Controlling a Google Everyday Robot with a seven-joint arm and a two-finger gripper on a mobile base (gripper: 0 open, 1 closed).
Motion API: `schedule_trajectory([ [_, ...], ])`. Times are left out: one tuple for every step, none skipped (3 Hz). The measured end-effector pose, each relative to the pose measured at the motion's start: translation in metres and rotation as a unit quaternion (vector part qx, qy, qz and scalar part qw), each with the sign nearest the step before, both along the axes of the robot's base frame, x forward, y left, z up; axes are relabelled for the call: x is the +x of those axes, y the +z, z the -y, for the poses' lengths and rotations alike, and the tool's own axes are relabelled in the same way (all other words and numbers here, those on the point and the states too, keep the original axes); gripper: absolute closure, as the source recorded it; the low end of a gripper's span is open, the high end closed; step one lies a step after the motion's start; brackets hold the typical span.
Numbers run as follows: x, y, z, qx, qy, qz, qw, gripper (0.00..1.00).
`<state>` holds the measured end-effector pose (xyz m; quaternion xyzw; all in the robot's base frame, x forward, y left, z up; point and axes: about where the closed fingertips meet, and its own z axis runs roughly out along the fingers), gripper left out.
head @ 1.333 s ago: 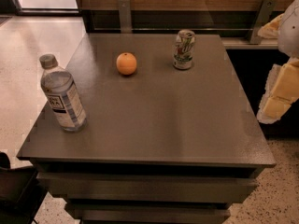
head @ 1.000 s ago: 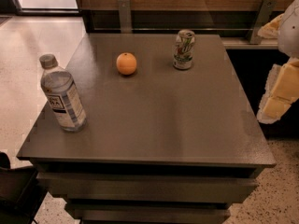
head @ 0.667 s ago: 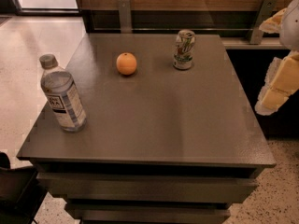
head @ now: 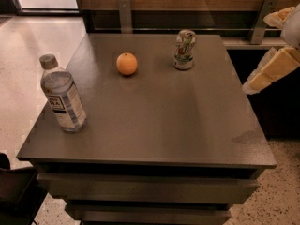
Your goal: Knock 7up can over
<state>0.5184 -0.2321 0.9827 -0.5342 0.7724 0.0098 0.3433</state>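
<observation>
Three things stand on the grey worktop (head: 154,121): the 7up can (head: 184,49) upright near the far edge, an orange (head: 127,63) apart from it, and a water bottle (head: 62,95) upright near the left edge. My gripper (head: 271,70) hangs beyond the worktop's right side, well apart from the can; it is released, fully open.

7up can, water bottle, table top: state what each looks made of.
The small white-and-green 7up can: likely aluminium, with glossy print and a silvery rim. The clear water bottle: see-through plastic, grey cap, paper-like label. The dark grey table top: smooth, low sheen, perhaps laminate or painted. The cream gripper hangs beyond the table's right edge, touching nothing.
</observation>
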Motion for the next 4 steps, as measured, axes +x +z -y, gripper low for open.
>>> schedule_trajectory([
  [0.038, -0.003, -0.001, 0.077, -0.007, 0.034, 0.9964, 0.0],
  [0.073, -0.01, -0.003, 0.155, -0.011, 0.027, 0.9875, 0.0],
  [0.1, -0.016, -0.007, 0.224, -0.01, 0.002, 0.9745, 0.0],
  [0.12, -0.021, -0.009, 0.272, -0.013, -0.006, 0.9623, 0.0],
])
